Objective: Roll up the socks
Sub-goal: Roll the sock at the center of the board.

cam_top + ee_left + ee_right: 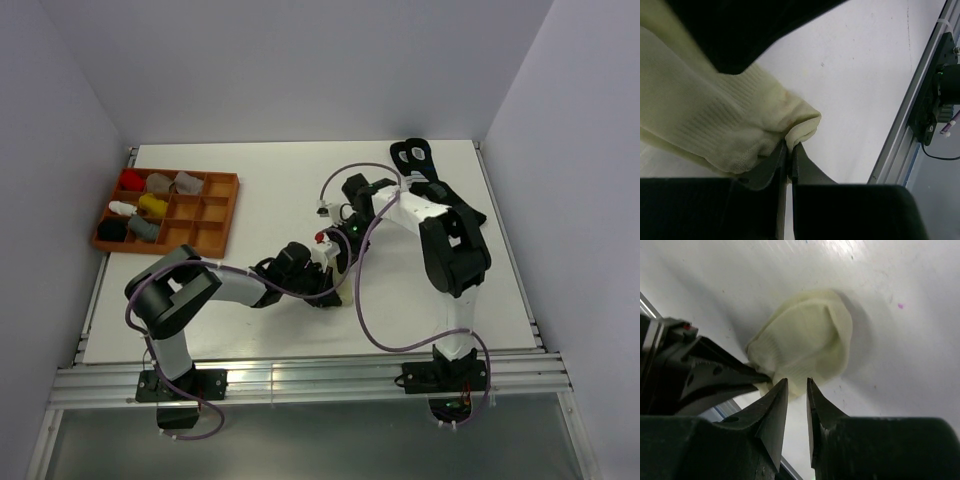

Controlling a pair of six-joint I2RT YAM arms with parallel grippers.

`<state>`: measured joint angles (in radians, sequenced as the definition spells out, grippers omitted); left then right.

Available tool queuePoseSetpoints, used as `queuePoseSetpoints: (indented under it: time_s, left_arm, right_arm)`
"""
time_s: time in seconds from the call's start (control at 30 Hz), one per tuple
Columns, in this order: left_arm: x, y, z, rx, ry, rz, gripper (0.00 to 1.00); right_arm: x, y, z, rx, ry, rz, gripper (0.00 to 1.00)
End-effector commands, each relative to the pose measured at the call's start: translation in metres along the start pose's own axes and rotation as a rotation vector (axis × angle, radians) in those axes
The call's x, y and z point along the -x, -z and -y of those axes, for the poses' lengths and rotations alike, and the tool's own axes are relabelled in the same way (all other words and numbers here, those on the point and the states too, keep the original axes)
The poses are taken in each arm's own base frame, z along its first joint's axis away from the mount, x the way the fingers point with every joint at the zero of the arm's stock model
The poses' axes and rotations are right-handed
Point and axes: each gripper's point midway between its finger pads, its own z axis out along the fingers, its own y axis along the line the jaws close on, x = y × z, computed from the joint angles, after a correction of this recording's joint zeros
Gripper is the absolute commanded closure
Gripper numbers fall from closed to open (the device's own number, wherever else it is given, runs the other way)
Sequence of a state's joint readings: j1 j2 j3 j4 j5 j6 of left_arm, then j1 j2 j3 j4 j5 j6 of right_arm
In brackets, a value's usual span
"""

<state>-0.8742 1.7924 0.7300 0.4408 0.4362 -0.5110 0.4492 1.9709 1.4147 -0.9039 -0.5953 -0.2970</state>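
The pale cream-yellow sock (715,120) lies bunched on the white table; the right wrist view shows it as a rounded fold (805,340). My left gripper (789,145) is shut on the sock's folded edge. In the top view it (325,270) sits mid-table and covers most of the sock. My right gripper (796,381) is narrowly open, its tips just short of the sock's near edge, with nothing between them. It meets the left gripper from the far side (340,243). The left gripper's fingers (715,375) show beside it. The taupe sock with the striped cuff is out of view.
A brown compartment tray (225,215) at the far left holds several small sock bundles. A black sock pair (412,153) lies at the far edge near the right arm. The aluminium rail (905,115) runs along the table's near edge. Purple cables loop over the table.
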Motion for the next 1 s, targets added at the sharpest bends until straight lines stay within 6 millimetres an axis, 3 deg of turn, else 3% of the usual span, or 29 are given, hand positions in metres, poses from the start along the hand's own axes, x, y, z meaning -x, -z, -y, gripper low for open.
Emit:
queuePoseSetpoints:
  time_s: [0.0, 0.27, 0.53, 0.73, 0.97]
  left_arm:
    - [-0.005, -0.002, 0.007, -0.028, 0.037, -0.028, 1.00]
    - [-0.018, -0.001, 0.017, -0.074, 0.105, -0.086, 1.00]
    - [-0.041, -0.002, 0.015, -0.046, 0.288, -0.177, 1.00]
    - [-0.057, -0.003, 0.014, -0.023, 0.448, -0.243, 1.00]
    - [-0.071, 0.005, 0.005, 0.024, 0.609, -0.293, 1.00]
  right_arm:
    - [0.018, -0.004, 0.001, -0.004, -0.016, 0.015, 0.71]
    - [0.025, -0.016, 0.026, -0.098, -0.067, 0.010, 0.73]
    - [0.021, -0.013, 0.020, -0.085, -0.043, 0.022, 0.73]
    - [0.030, 0.005, 0.014, -0.102, -0.036, 0.098, 0.73]
    - [0.044, 0.047, 0.007, -0.149, -0.035, 0.258, 0.68]
